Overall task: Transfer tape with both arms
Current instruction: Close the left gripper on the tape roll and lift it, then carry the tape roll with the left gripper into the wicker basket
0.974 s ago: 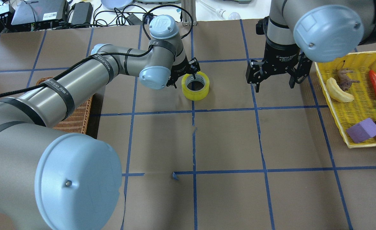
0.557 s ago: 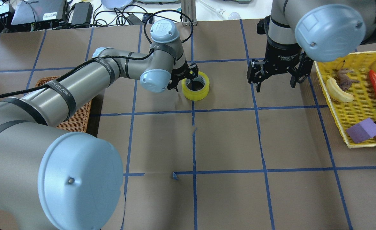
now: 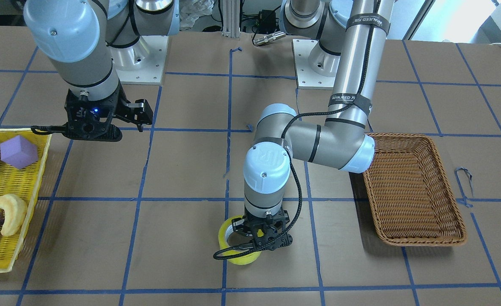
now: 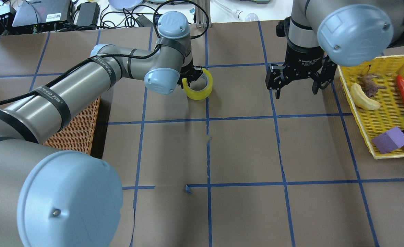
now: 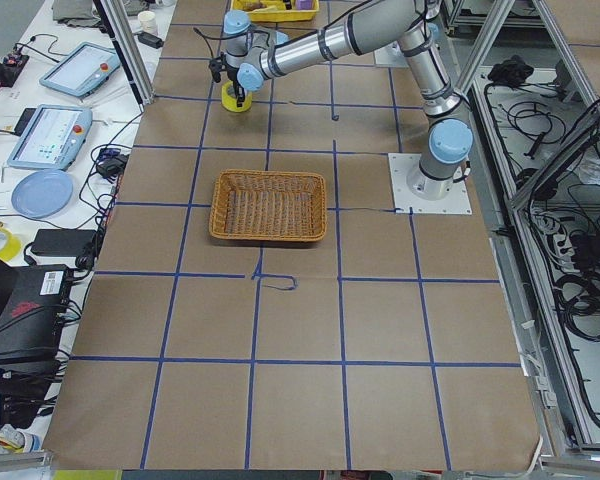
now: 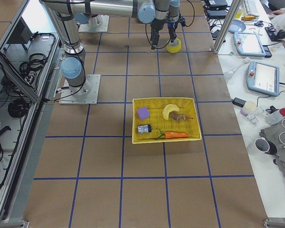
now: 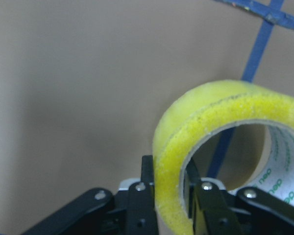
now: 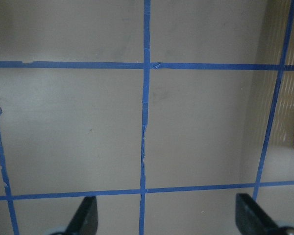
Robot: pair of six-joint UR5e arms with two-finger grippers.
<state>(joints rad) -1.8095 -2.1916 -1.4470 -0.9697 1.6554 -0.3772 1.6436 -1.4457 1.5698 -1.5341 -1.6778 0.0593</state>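
The yellow tape [image 4: 198, 92] roll is tilted in my left gripper [image 4: 189, 77], far of the table's centre. The gripper is shut on the roll's wall, one finger inside the ring and one outside, as the left wrist view shows on the tape [image 7: 210, 122]. In the front view the tape [image 3: 238, 256] hangs under the left gripper [image 3: 257, 238], slightly off the table. My right gripper [image 4: 295, 93] is open and empty, hovering to the tape's right near the yellow basket; it also shows in the right wrist view [image 8: 167, 220] over bare table.
A brown wicker basket [image 4: 80, 127] sits under my left arm. A yellow basket [image 4: 359, 120] at the right edge holds a banana [image 4: 362, 97], a carrot, a purple block [image 4: 390, 140] and a can. Blue tape lines grid the brown table.
My left gripper has closed on the tape and moved left and slightly away, and the roll has tilted. The right gripper has barely moved.
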